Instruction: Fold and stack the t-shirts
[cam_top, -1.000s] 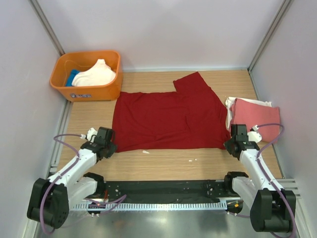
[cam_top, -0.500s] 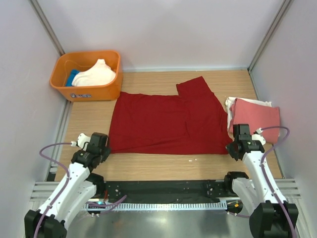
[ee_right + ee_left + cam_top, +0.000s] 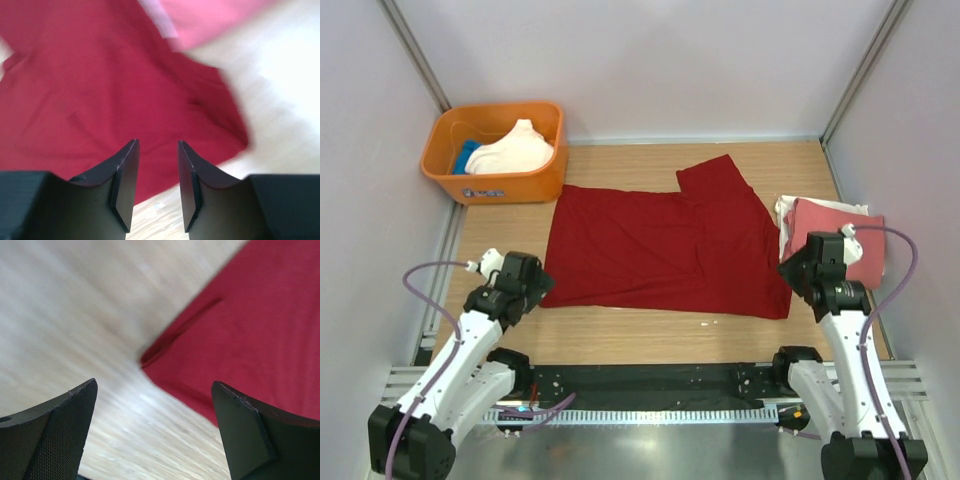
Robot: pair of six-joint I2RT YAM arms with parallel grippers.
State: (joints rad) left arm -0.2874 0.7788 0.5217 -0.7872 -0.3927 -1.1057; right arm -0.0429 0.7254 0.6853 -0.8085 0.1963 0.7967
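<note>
Dark red t-shirt is spread flat on the wooden table, beside the folded salmon-pink t-shirt. The left gripper is held wide apart over the near-left corner. The right gripper is parted above the near-right corner, with nothing gripped.

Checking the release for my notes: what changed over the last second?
The red shirt was dragged slightly nearer; then both jaws opened and let go of its near corners. The tub, the shirts in it and the pink shirt stayed put.
</note>
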